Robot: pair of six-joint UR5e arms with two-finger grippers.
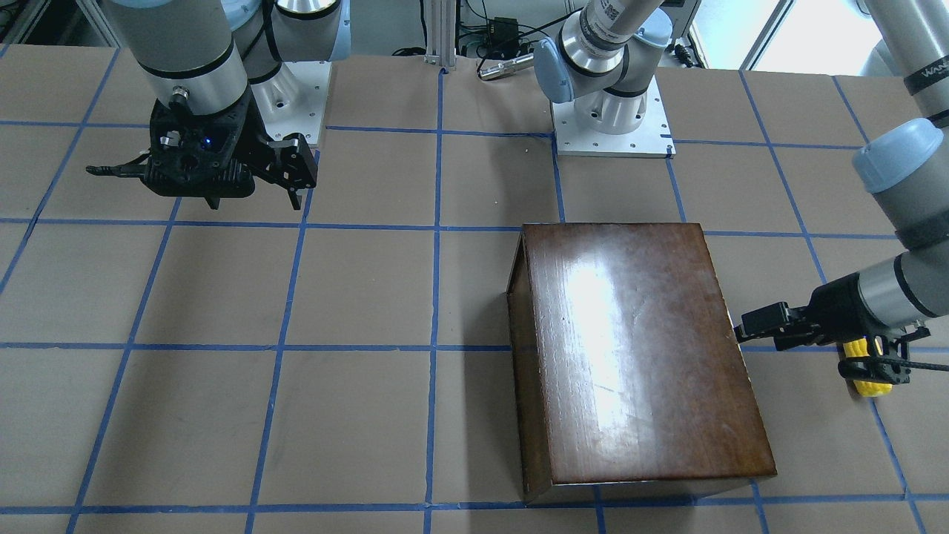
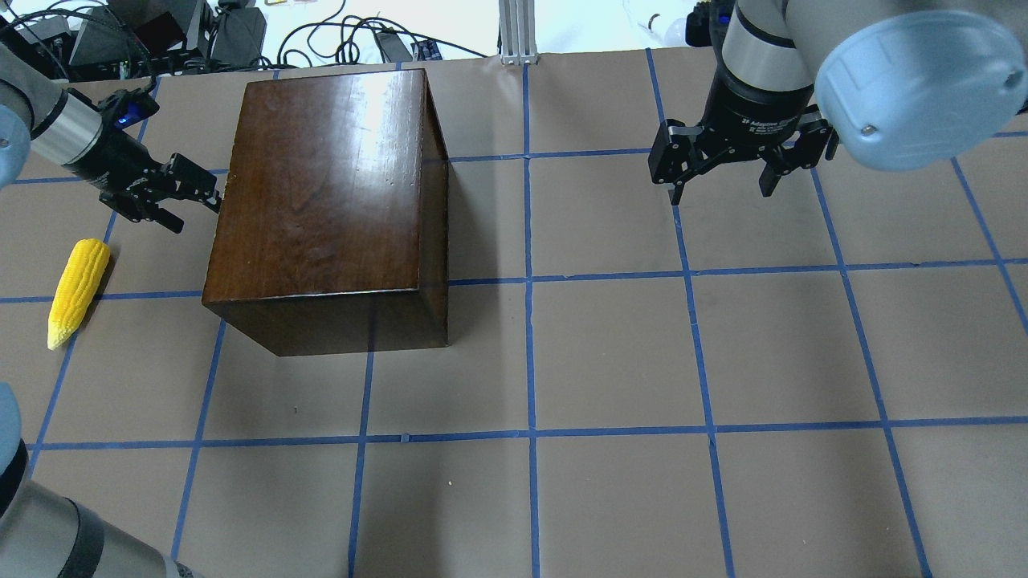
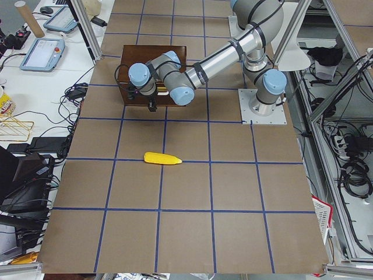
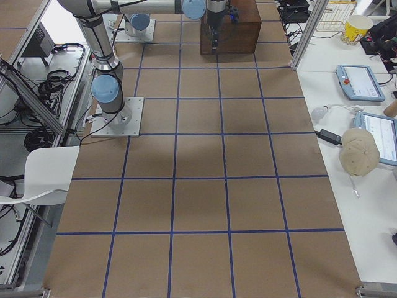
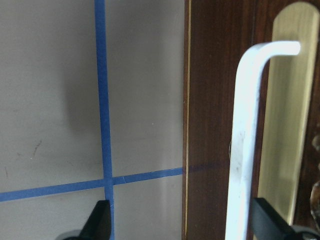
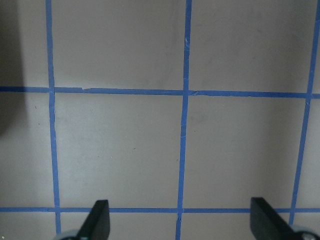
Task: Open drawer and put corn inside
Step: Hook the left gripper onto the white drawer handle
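Observation:
The glossy dark-brown box (image 2: pixel 321 209) stands at the table's left. Its drawer is shut: the dark front panel (image 5: pixel 210 125) with a brass plate and a pale bar handle (image 5: pixel 245 150) fills the right part of the left wrist view. My left gripper (image 2: pixel 189 193) is open, level with that face, its tips close to the panel. The handle lies between the fingers (image 5: pixel 265 220), nearer one of them, not gripped. The yellow corn (image 2: pixel 78 281) lies on the table left of the box, clear of the gripper. My right gripper (image 2: pixel 727 168) is open and empty, hovering above the table at the far right.
The table is brown paper with a grid of blue tape lines (image 2: pixel 530 281). The arm bases (image 1: pixel 612 119) stand at the robot's edge. In the front-facing view the left wrist partly hides the corn (image 1: pixel 867 374). Cables and equipment (image 2: pixel 241 32) lie beyond the far edge.

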